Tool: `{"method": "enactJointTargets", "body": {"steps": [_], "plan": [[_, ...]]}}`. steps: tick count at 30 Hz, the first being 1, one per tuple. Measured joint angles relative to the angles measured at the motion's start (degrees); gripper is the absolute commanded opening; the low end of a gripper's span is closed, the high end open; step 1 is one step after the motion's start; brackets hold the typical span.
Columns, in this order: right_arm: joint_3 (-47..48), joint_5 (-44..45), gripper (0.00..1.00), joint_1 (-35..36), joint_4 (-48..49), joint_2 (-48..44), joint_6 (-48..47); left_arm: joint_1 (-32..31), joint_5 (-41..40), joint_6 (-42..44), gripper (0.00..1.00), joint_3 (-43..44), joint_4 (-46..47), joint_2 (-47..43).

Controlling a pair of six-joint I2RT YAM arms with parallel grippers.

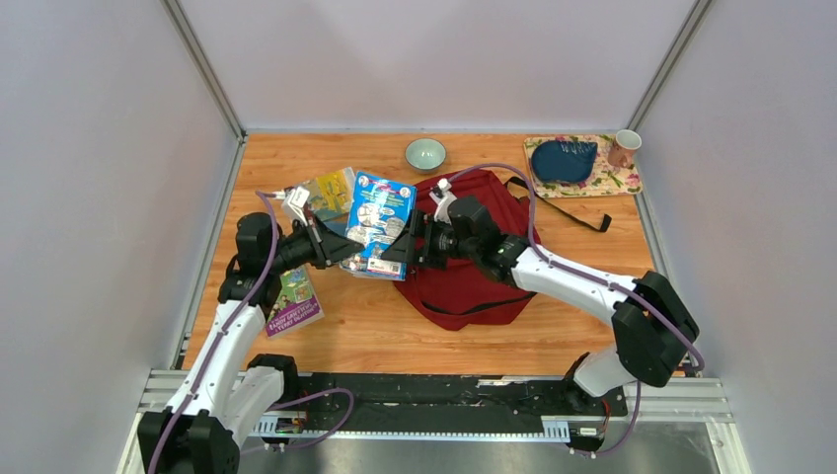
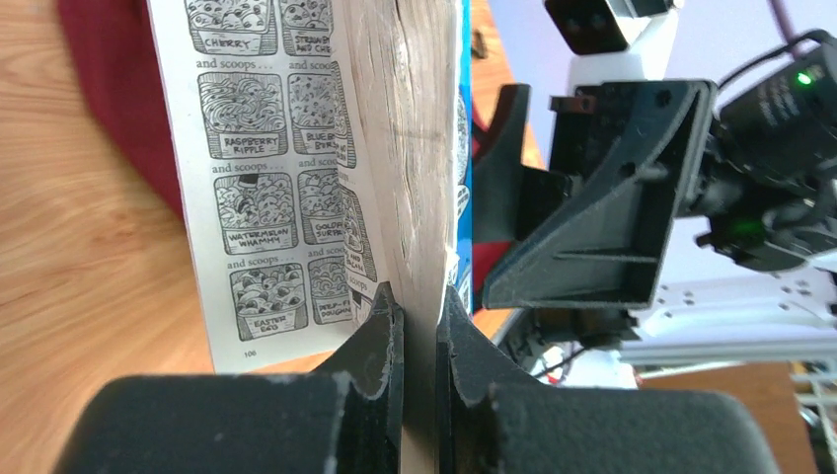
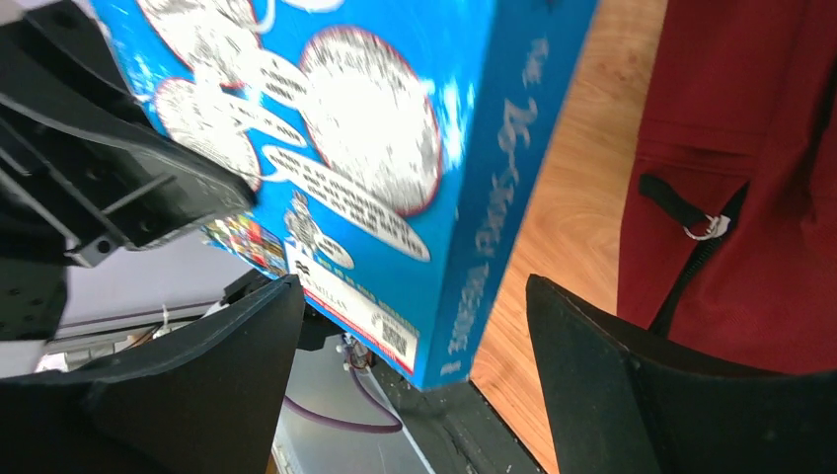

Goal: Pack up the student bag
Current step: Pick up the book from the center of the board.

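Student bag (image 1: 464,281): dark red, lying flat and slumped on the tabletop (image 1: 375,336), black strap trailing off its right side.

Blue book (image 1: 380,222): held in the air just off the bag's left edge, tilted, cover up.

Left claw (image 2: 419,306): narrow, clamped on the book's page block at the fore edge. One printed page splays loose outside the grip.

Right claw (image 3: 410,296): wide, fingers straddling the book's spine corner from the bag side. There is a visible gap on the spine side. Can't tell if the other finger touches. The bag's zipper pull shows just past its right finger in the wrist view.

Around the bag:
- Green bowl (image 1: 425,154) just beyond its far edge.
- Floral mat (image 1: 582,166) far-right of it, carrying a dark blue pouch (image 1: 563,160), with a cup (image 1: 624,148) at the mat's far-right corner.
- Second book (image 1: 326,193) far-left of it, past the blue book.
- Third book (image 1: 294,301), purple and green, well to its left under the left arm.
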Motion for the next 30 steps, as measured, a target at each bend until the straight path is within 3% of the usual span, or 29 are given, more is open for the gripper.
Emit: {"method": "enactJointTargets", "body": {"steps": [6, 7, 9, 10, 11, 12, 13, 14, 16, 21, 30], "plan": [[-0.9, -1.1, 0.82, -1.6, 4.4, -1.9, 0.0, 0.0, 7.3, -7.5, 0.00, -3.8, 11.3, -1.1], [-1.2, -1.7, 0.75, -2.2, 5.9, -1.9, 0.0, 0.0, 8.5, -9.1, 0.00, -4.5, 13.9, -1.3], [-1.8, -3.5, 0.51, -2.7, 8.0, -2.2, 0.1, -0.1, 9.7, -11.0, 0.00, -5.5, 17.7, -1.7], [-2.1, -4.5, 0.37, -2.9, 9.4, -2.4, 0.3, -0.2, 10.1, -11.8, 0.00, -5.8, 19.2, -1.7], [-2.2, -5.3, 0.08, -2.9, 10.6, -2.7, 0.1, -0.4, 10.3, -12.6, 0.00, -6.2, 20.6, -1.7], [-2.6, -5.9, 0.00, -2.9, 11.6, -3.1, 0.4, -0.5, 10.4, -12.9, 0.05, -6.3, 21.4, -1.7], [-2.9, -6.7, 0.00, -3.1, 12.5, -3.5, 0.4, -0.6, 10.1, -13.1, 0.35, -6.4, 21.9, -1.7], [-3.3, -7.3, 0.00, -3.4, 13.6, -4.2, 0.8, -0.9, 9.4, -13.1, 0.54, -6.5, 22.1, -1.7], [-4.7, -8.0, 0.00, -3.7, 15.1, -5.7, 0.8, -1.8, 8.2, -11.2, 0.77, -6.3, 21.6, -1.8], [-10.3, -10.0, 0.00, -3.6, 18.1, -10.6, 1.2, -4.0, 6.1, -5.6, 0.78, -2.3, 13.9, -1.8], [-16.2, -17.1, 0.00, -3.4, 26.1, -17.6, 6.4, -6.6, 5.4, -6.9, 0.79, -2.1, 20.4, 1.8]]}}
